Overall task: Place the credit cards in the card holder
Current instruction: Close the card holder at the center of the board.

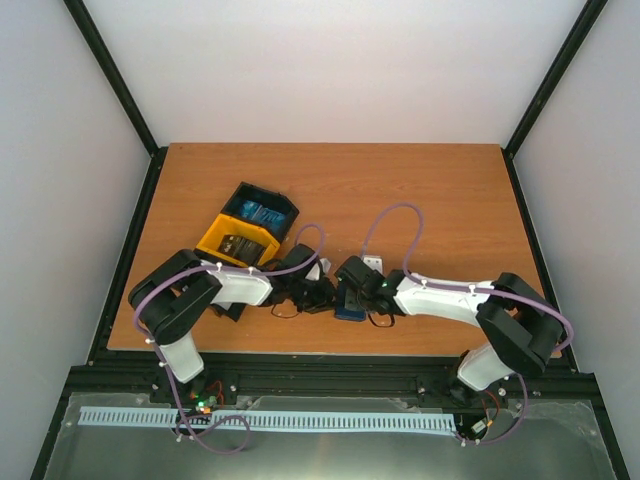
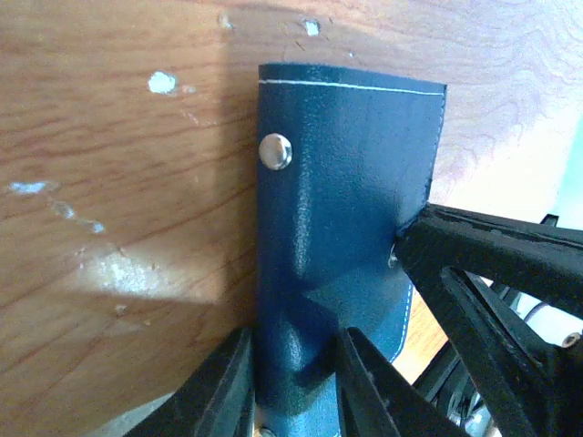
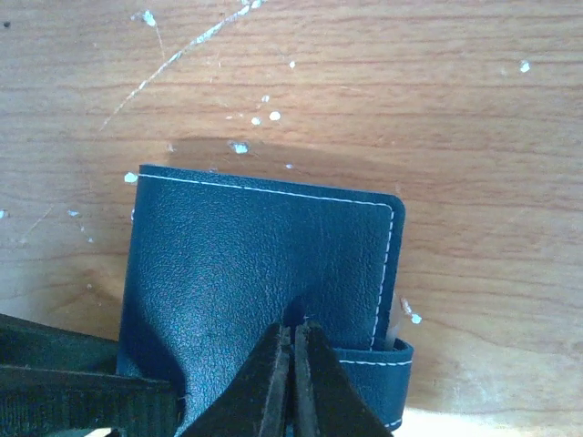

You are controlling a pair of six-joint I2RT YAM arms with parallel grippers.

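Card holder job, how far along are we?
Done: nothing loaded; the cards sit in the bin. In hand: the left end effector is closing on the folded holder at its edge while the shut right end effector presses its cover. Left: open it, fetch cards, slot them in.

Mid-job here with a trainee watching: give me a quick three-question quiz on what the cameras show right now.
1. Fill in: the credit cards lie in the black-and-yellow ____.
2. True or false: the right tool stands wide open.
3. Of the left tool and the right tool, which touch the card holder? A left only; B right only; C both.
Key: 1 bin tray. 2 False: it is shut, tips on the card holder. 3 C.
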